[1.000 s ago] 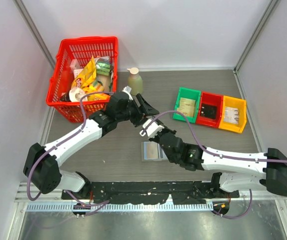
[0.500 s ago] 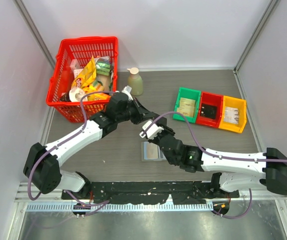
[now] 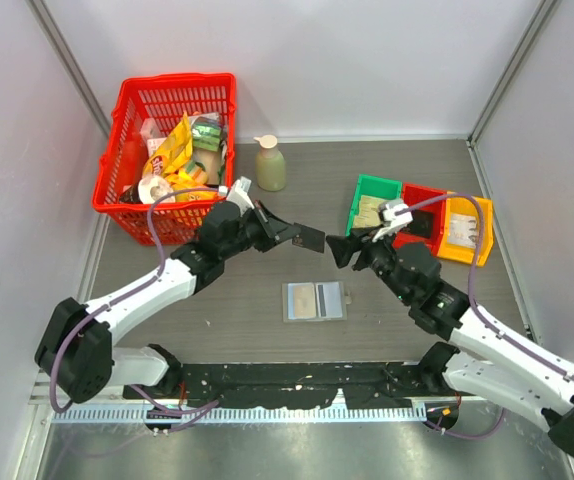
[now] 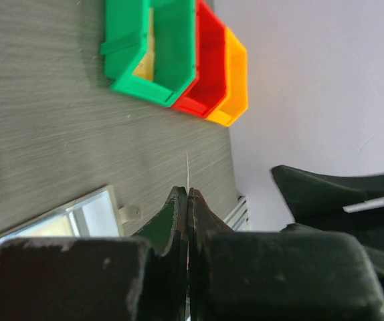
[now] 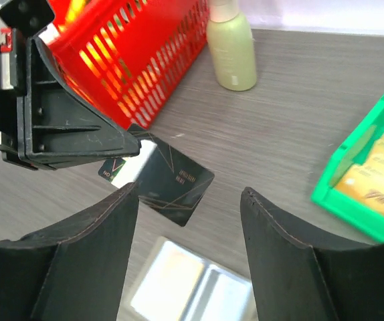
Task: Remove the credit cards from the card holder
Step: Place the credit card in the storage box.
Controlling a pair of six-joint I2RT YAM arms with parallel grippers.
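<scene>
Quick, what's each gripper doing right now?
Left gripper: closed on a dark credit card.
Right gripper: open, holding nothing.

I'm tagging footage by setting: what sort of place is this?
Likely a robotics test cell: white walls enclose a grey table, two robot arms are mounted at its near edge, and a red basket and coloured bins sit on it.

Shown only edge-on in the left wrist view: thin dark rectangular card (image 4: 187, 167), print unreadable. Partly blocked by the black left gripper (image 4: 188, 192): open grey and light-blue card holder (image 4: 88, 212). Cropped by the right wrist view's edge: 1 green plastic bin (image 5: 356, 212).
</scene>
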